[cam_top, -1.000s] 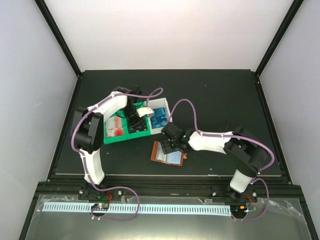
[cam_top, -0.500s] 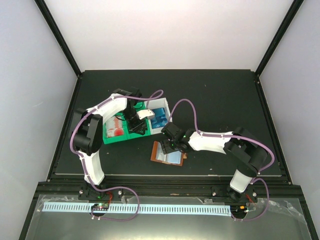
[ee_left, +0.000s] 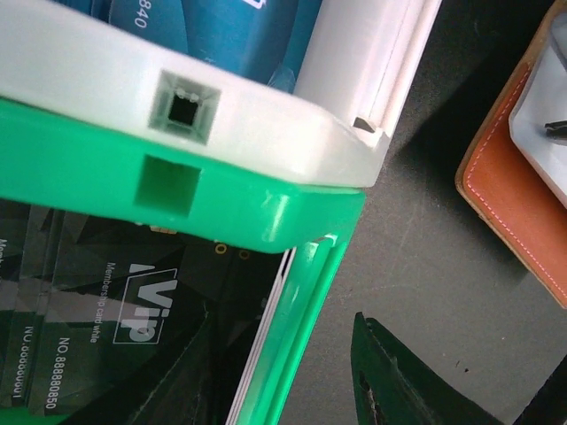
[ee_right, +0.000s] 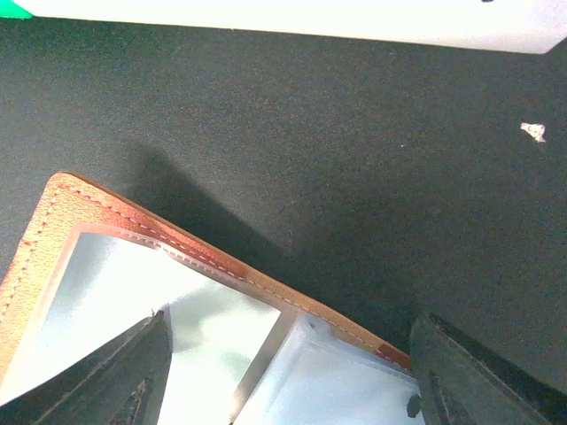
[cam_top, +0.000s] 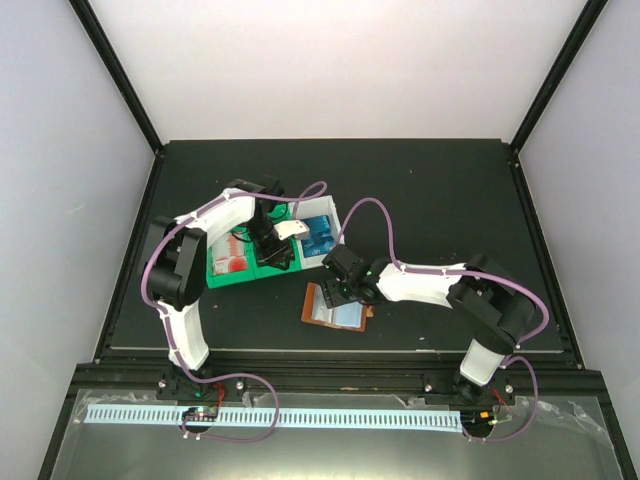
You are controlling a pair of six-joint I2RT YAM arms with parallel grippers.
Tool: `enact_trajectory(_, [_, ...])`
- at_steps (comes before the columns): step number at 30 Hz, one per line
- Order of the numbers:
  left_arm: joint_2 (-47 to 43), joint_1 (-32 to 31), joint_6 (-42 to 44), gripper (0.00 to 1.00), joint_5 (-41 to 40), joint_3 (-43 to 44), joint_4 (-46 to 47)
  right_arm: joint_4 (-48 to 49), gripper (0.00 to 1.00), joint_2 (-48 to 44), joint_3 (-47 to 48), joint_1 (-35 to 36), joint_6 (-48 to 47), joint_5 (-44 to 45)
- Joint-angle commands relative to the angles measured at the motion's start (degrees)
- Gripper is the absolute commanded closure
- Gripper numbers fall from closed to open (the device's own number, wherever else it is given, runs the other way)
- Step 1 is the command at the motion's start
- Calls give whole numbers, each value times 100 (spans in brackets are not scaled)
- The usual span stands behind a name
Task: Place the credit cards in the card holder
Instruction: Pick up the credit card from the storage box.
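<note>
Just near of the bins, the card holder lies open under the right gripper, jaws wide apart, likely pinning it flat for loading, while the left gripper, whose spread I cannot tell, hangs by the cards

White bin pressed against a green bin, blue credit cards in the white, black "Vip" card in the green, brown card holder on the dark worktop beside them, one dark pincer finger hanging above the worktop.
</note>
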Motion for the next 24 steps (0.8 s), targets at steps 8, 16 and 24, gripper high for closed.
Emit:
enact_trajectory(8, [-282,-23,95,59,242,-25,-225,-559,25,400,-305,58,205,-347])
enact_trajectory(16, [-441,-14,135,68,238,-135,-172,-592,25,427,-277,58,174,-341])
enact_trajectory(24, [-507,-14,149,72,213,-162,-132,-593,25,427,-270,57,181,-338])
